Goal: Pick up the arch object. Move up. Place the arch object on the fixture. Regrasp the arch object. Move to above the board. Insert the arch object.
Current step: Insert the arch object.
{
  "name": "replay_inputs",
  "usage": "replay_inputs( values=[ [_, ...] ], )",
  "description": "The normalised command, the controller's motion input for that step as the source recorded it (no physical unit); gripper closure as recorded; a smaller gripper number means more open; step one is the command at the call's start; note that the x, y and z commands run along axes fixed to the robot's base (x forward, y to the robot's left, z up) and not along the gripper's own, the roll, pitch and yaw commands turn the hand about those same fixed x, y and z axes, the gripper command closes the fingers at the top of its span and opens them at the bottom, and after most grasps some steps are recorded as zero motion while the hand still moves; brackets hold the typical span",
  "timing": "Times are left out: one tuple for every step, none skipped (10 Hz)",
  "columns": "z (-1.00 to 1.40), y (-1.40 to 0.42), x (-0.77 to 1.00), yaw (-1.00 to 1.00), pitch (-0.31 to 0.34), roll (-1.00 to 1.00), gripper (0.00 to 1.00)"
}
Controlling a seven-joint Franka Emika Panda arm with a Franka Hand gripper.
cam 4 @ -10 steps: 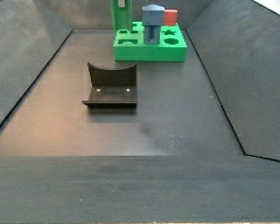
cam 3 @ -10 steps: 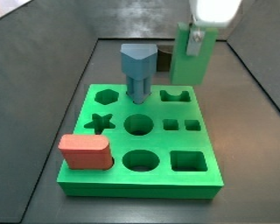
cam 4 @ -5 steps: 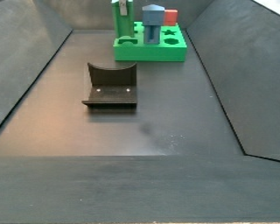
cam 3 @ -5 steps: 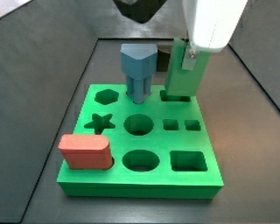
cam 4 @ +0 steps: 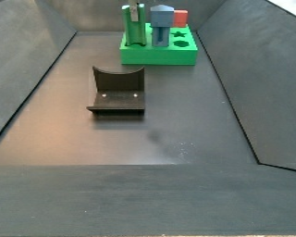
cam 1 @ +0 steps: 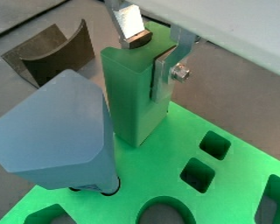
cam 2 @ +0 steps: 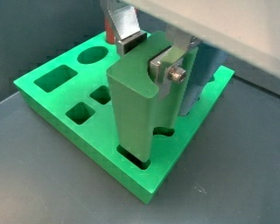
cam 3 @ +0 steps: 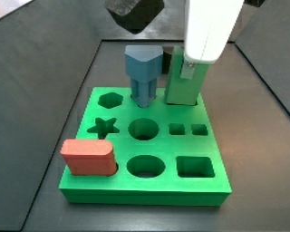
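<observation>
The arch object [cam 3: 184,83] is a tall muted-green piece standing upright, its lower end just over a cutout at the back right of the bright green board [cam 3: 172,172]. My gripper [cam 3: 196,60] is shut on its top end. In both wrist views the silver fingers [cam 1: 168,68] [cam 2: 171,72] press on opposite faces of the arch object [cam 1: 136,101] [cam 2: 140,118]. The dark fixture [cam 4: 116,90] with a U-shaped notch stands alone on the floor, apart from the board [cam 4: 163,56].
A tall blue pentagon-topped peg [cam 3: 142,72] stands in the board right beside the arch object. A salmon-red rounded block [cam 3: 88,156] sits at the board's front left corner. Dark sloping walls [cam 4: 33,83] enclose the floor.
My gripper has come down with the arch object and shifted slightly toward the blue peg. The piece's lower end has gone from above the board to the mouth of the cutout.
</observation>
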Motion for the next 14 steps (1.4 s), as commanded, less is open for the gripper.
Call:
replay_inputs(
  values=[
    [-0.16,0.04,0.12,0.0,0.0,-0.05,1.0],
    [-0.17,0.05,0.13,0.0,0.0,-0.04,1.0],
    [-0.17,0.03,0.04,0.0,0.0,-0.04,1.0],
    [-0.21,0.0,0.05,0.0,-0.023,-0.05,1.0],
    [-0.25,0.0,0.07,0.0,-0.033,-0.06,1.0],
    [-0.27,0.0,0.01,0.0,-0.04,-0.04,1.0],
    [-0.31,0.0,0.03,0.0,-0.04,-0.04,1.0],
    [-0.34,0.0,0.06,0.0,-0.03,-0.02,1.0],
    [-0.34,0.0,0.05,0.0,-0.011,0.0,1.0],
    [-0.35,0.0,0.07,0.0,-0.004,0.0,1.0],
    [-0.36,0.0,0.08,0.0,0.0,0.0,1.0],
    [-0.39,0.0,0.06,0.0,0.0,0.0,1.0],
    [-0.43,0.0,0.02,0.0,-0.014,0.01,1.0],
    [-0.42,-0.03,0.0,0.0,-0.099,0.01,1.0]
  ],
)
